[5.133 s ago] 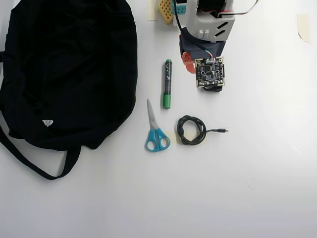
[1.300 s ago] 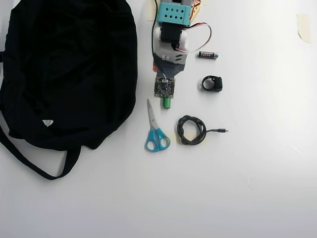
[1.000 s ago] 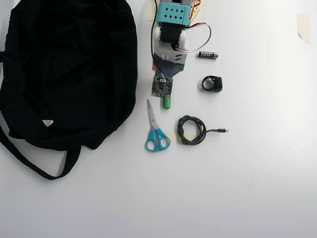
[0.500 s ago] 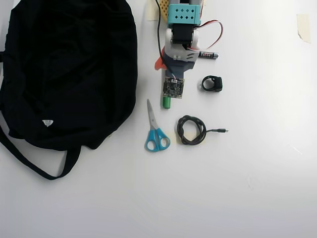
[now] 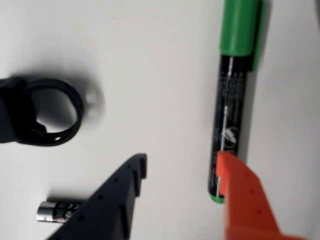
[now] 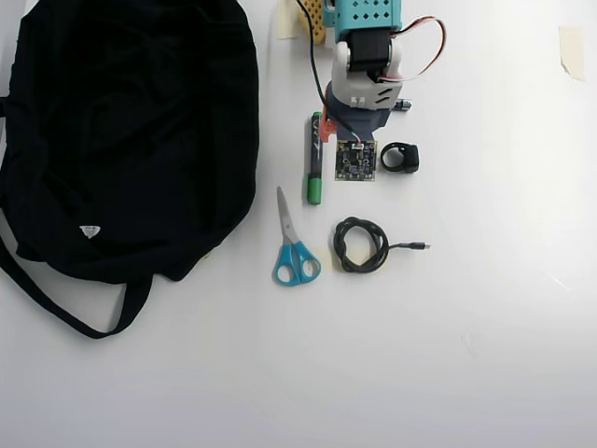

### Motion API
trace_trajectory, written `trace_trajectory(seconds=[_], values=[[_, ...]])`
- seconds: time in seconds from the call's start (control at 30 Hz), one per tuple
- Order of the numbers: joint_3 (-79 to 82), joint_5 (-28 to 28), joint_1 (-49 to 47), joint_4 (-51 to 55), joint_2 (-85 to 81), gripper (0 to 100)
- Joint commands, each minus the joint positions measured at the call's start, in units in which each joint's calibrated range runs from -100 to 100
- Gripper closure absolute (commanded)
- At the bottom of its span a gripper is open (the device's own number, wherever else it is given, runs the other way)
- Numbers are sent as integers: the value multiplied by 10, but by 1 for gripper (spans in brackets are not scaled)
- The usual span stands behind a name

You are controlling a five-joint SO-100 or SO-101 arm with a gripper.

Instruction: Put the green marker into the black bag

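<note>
across the left part of the white table (image 6: 485, 355), overhead view: the black bag (image 6: 121, 140), straps trailing toward the near edge. just right of it the green marker (image 6: 315, 159) lies flat on the table, long axis running from far edge to near edge, green cap at the near end, clear of the bag. below it, blue-handled scissors (image 6: 292, 245) and a coiled black cable (image 6: 360, 245). the gripper (image 5: 180, 170) hangs above the marker's far end with jaws parted, gripping nothing; in the wrist view the orange finger (image 5: 245, 205) overlaps the barrel's end, the black finger (image 5: 107, 202) stands apart. farther right, a black ring clip (image 6: 400, 157); a small battery (image 5: 59, 210) in the wrist view.
</note>
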Motion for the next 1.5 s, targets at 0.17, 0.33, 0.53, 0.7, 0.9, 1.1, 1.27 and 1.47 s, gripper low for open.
trace_trajectory(seconds=[0.17,0.33,0.53,0.7,0.9,1.1,1.27,1.47], values=[[-12,-2,-4,3,-12,70],[12,-2,-4,-4,-12,69],[33,-2,-3,-17,-10,69],[45,-2,-2,-37,-10,69],[46,-2,6,-47,-2,68],[47,-2,12,-73,30,66],[47,-2,21,-85,42,66],[47,-2,31,-102,72,66]])
